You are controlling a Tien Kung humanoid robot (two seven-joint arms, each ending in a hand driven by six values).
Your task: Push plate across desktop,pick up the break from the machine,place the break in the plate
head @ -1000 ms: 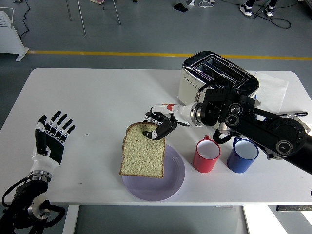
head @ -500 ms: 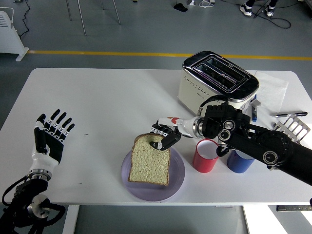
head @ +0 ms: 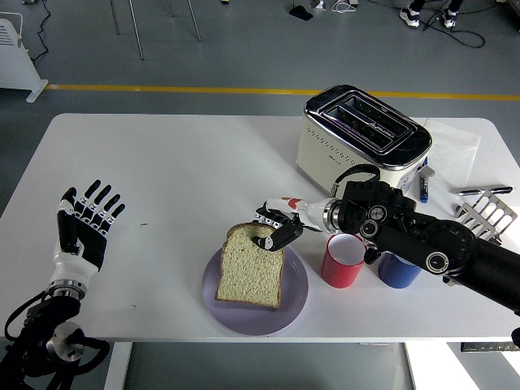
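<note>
right hand (head: 275,225) pinching bread (head: 251,266) by top crust, slice lying on plate (head: 296,302), looks ready to release | left hand (head: 85,225) idle near left bench (head: 162,162) edge, fingers spread | plate: bread only | red cup (head: 343,260), blue cup (head: 395,270) look empty | toaster (head: 361,134) slots empty

high head view, facing down over table (head: 162,171)
</note>
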